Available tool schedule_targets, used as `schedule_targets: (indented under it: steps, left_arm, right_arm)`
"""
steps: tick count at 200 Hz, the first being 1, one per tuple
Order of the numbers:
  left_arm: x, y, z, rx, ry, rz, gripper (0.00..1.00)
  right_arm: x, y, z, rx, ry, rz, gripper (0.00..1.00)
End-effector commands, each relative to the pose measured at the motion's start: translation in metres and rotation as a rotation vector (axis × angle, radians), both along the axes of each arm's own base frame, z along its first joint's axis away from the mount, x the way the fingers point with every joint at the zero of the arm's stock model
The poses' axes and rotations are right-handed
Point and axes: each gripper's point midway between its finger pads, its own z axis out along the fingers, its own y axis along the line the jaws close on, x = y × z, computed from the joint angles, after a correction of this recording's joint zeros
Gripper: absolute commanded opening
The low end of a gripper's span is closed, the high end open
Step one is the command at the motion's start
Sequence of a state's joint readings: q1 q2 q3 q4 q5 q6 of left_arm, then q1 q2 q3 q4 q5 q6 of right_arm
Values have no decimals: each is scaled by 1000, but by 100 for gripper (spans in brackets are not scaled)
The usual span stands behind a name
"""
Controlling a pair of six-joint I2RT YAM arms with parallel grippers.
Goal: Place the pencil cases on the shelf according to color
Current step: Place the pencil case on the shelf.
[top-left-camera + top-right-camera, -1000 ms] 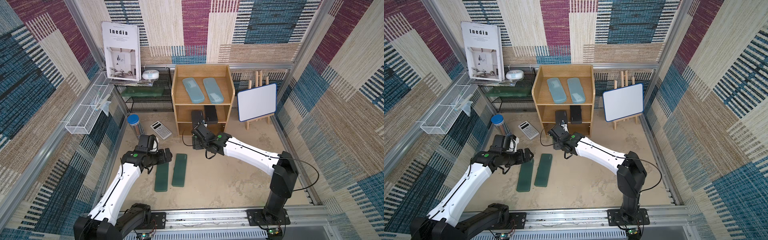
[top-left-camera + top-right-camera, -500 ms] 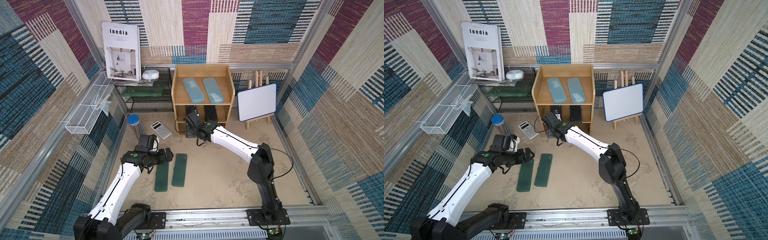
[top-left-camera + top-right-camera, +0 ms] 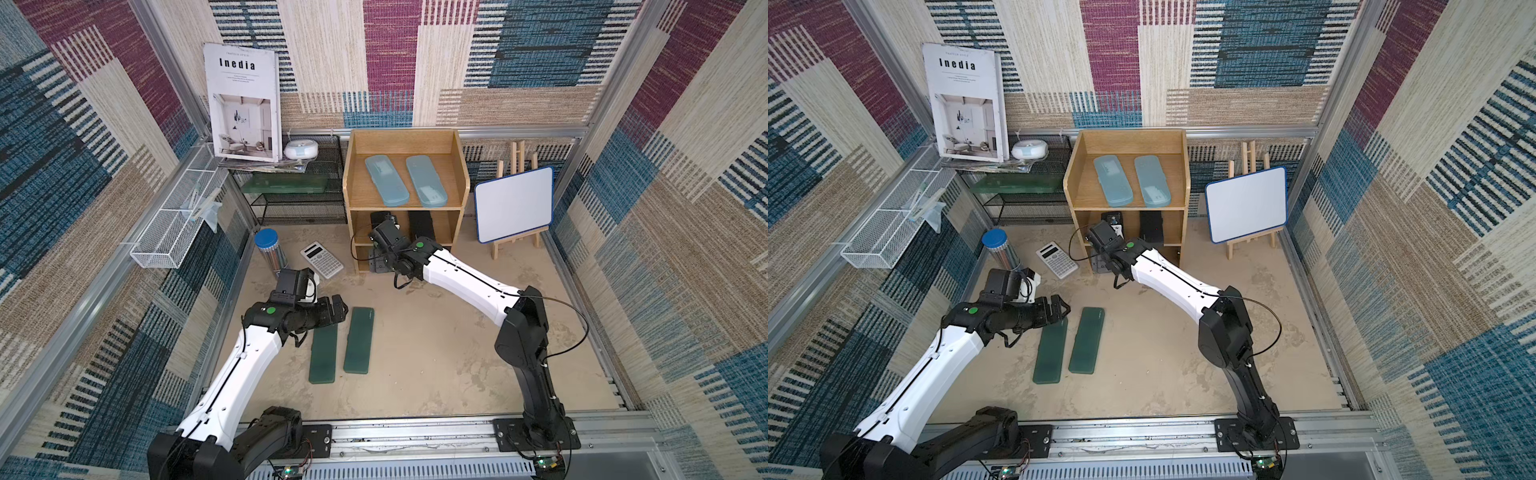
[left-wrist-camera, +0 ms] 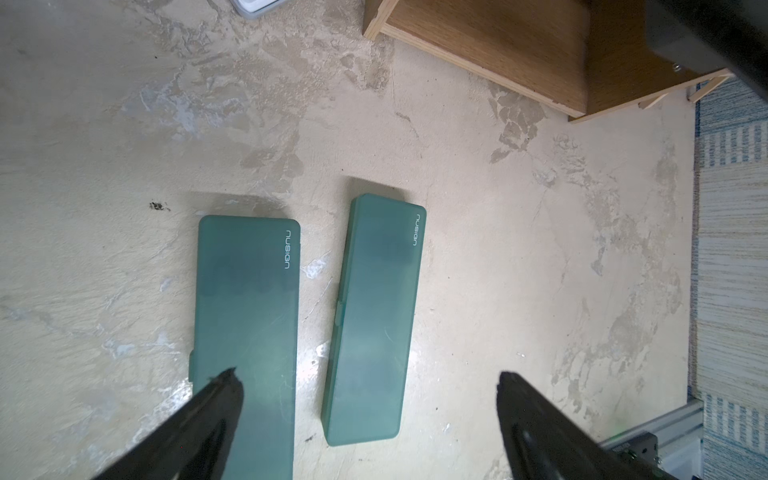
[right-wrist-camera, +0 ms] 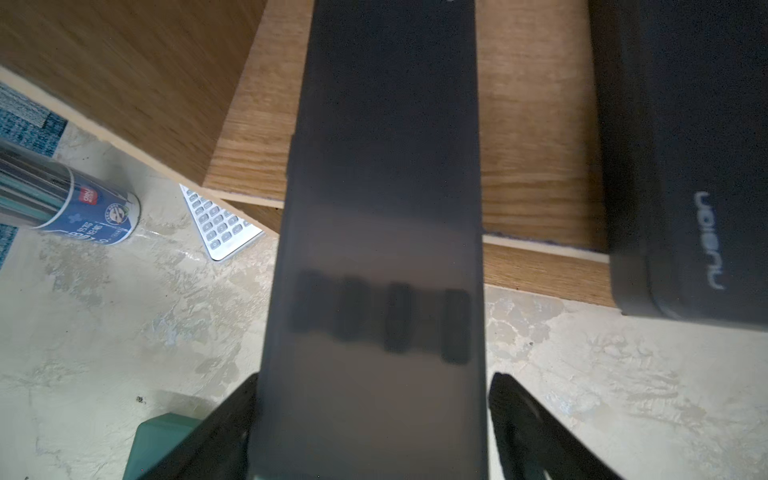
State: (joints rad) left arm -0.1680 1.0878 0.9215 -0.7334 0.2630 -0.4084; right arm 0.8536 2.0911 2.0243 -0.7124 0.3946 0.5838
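The wooden shelf (image 3: pixel 405 141) holds two light blue pencil cases (image 3: pixel 385 180) (image 3: pixel 426 180) on its top tier. A black case (image 5: pixel 685 166) lies on the middle tier. A second black case (image 5: pixel 382 208) reaches onto that tier beside it, its near end sticking out past the front edge. My right gripper (image 5: pixel 372 377) is open around that near end; one finger (image 5: pixel 523 415) stands just clear of the case's side. Two dark green cases (image 3: pixel 323 353) (image 3: pixel 359 340) lie side by side on the floor. My left gripper (image 4: pixel 366 372) hangs open above them, holding nothing.
A white calculator (image 3: pixel 322 259) and a blue-lidded cylinder (image 3: pixel 270 253) sit left of the shelf. A black mesh rack (image 3: pixel 299 199) with a book (image 3: pixel 245 104) stands behind them. A white wire basket (image 3: pixel 174 224) hangs on the left wall. A small whiteboard easel (image 3: pixel 514 210) stands right of the shelf.
My right arm has pushed the black case forward into the shelf's middle tier, and its jaws have spread off the case. The left arm has not moved.
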Motion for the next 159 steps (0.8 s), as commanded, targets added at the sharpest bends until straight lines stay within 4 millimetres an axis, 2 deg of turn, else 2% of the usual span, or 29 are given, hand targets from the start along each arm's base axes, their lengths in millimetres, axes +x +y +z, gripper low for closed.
schedule_targets:
  steps: [1, 47, 100, 126, 143, 159]
  left_arm:
    - [0, -1, 0, -8, -4, -5, 100]
    - [0, -2, 1, -10, -4, -6, 100]
    - [0, -1, 1, -4, -7, -4, 100]
    - [0, -1, 0, -4, -5, -4, 99]
    - [0, -1, 0, -5, -4, -5, 100]
    - [0, -1, 0, -4, -4, -4, 100]
  right_arm:
    - [-8, -1, 6, 15, 20, 19, 87]
    - [-23, -8, 5, 8, 51, 47, 86]
    - [-54, -13, 6, 23, 51, 76, 82]
    - [-72, -17, 6, 48, 29, 88, 72]
    - [-81, -12, -1, 110, 25, 135, 56]
    - [-82, -8, -8, 144, 20, 150, 44]
